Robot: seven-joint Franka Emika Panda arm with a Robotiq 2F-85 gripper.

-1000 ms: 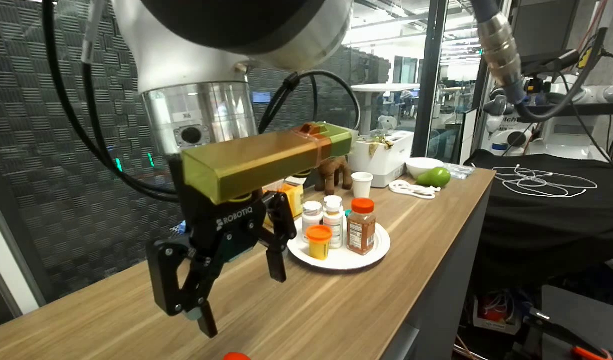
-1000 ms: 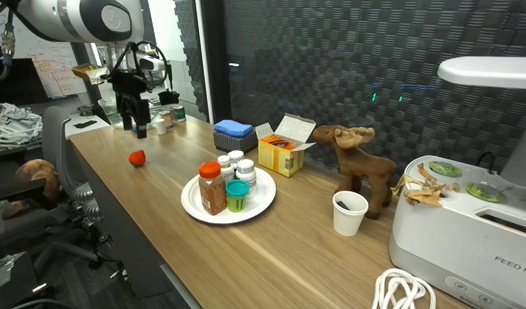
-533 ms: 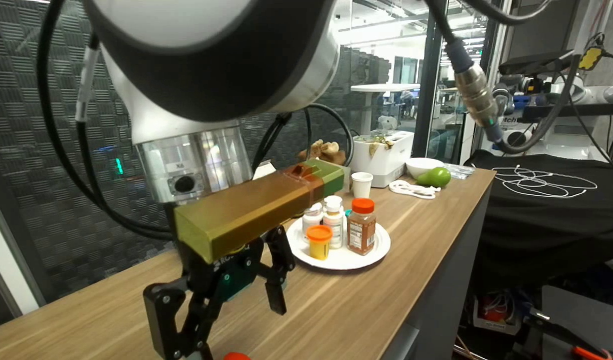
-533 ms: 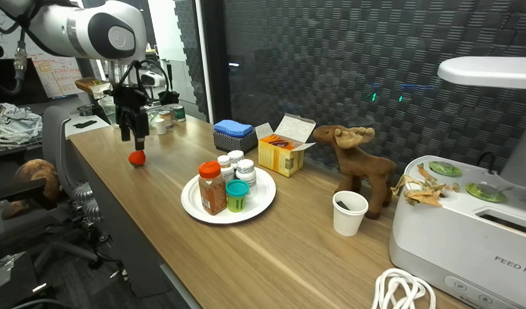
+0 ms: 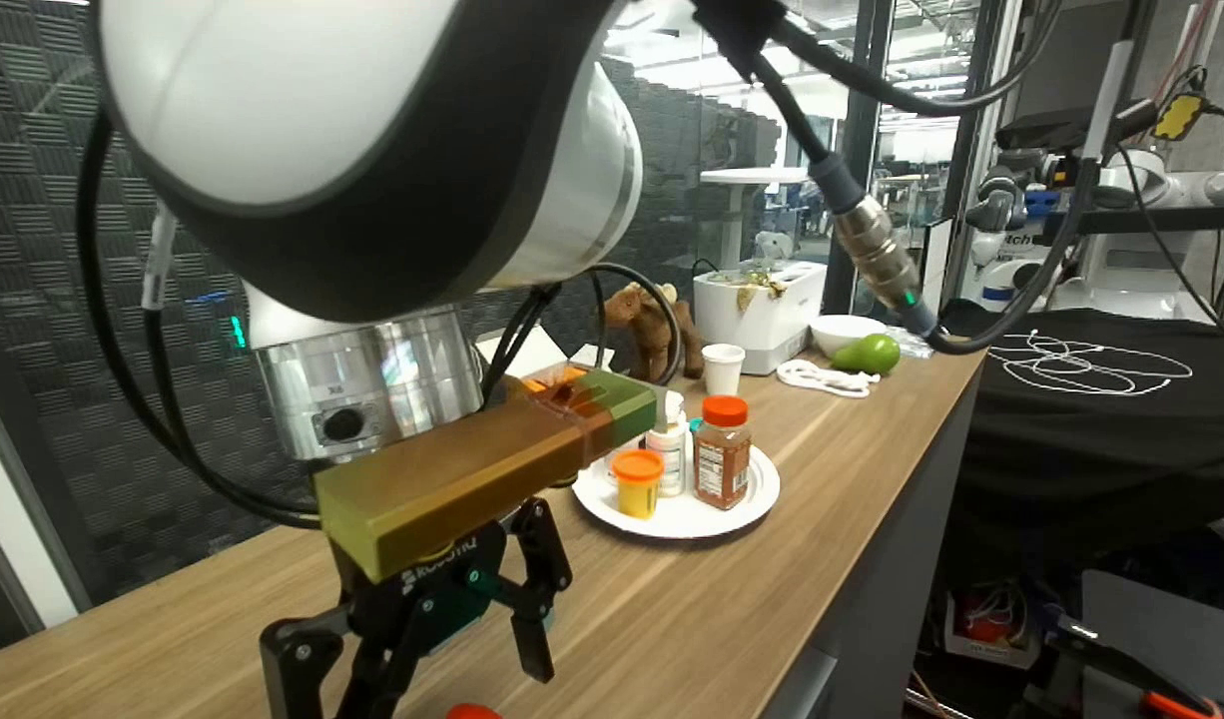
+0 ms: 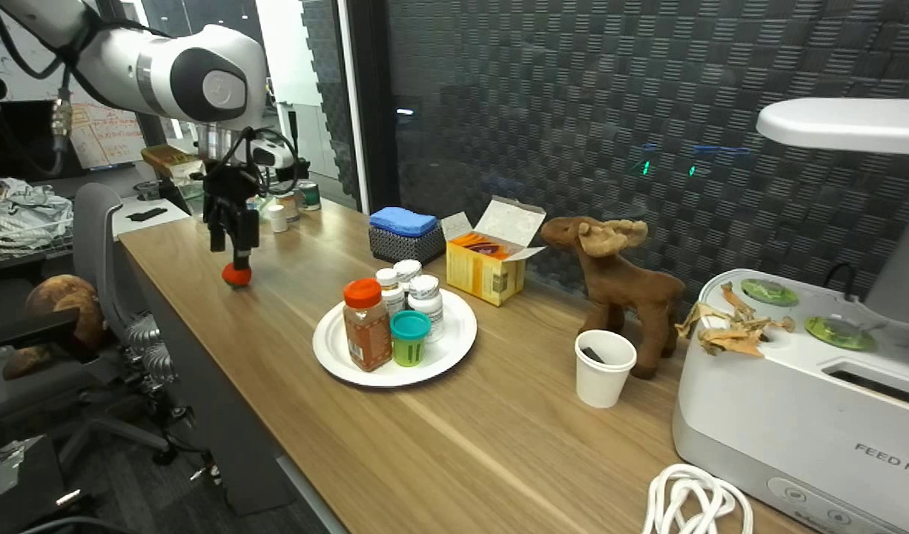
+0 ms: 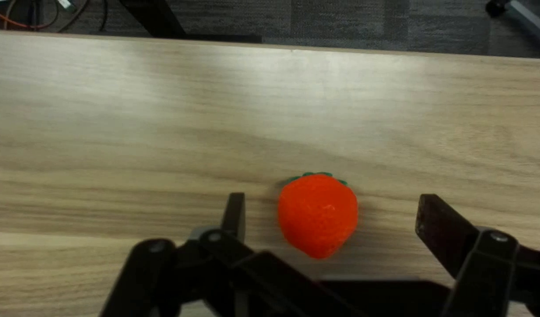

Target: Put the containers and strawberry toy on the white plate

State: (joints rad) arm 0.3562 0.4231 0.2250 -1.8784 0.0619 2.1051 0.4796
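Note:
The red strawberry toy [image 7: 318,215] lies on the wooden table, also visible in both exterior views [image 6: 236,277] [image 5: 472,712]. My gripper [image 7: 331,203] is open just above it, one finger on each side with a gap to each; its fingertips [image 6: 241,262] hang over the toy. The round white plate [image 6: 454,334] holds the containers: a reddish jar with an orange-red lid [image 6: 367,334], a teal-lidded tub [image 6: 409,345], several white bottles [image 6: 427,304] and a yellow tub with an orange lid [image 5: 637,491]. In an exterior view the arm partly hides the bottles.
A yellow carton [image 6: 478,278], a blue-topped dark box [image 6: 406,239], a moose toy [image 6: 625,289] and a paper cup [image 6: 603,382] stand along the wall side. A white bottle [image 6: 278,219] and other jars stand behind the gripper. The table edge [image 7: 270,45] runs across the wrist view.
My open gripper has moved down toward the strawberry, and its fingertips now overlap it in an exterior view. The strawberry, plate and containers have not moved.

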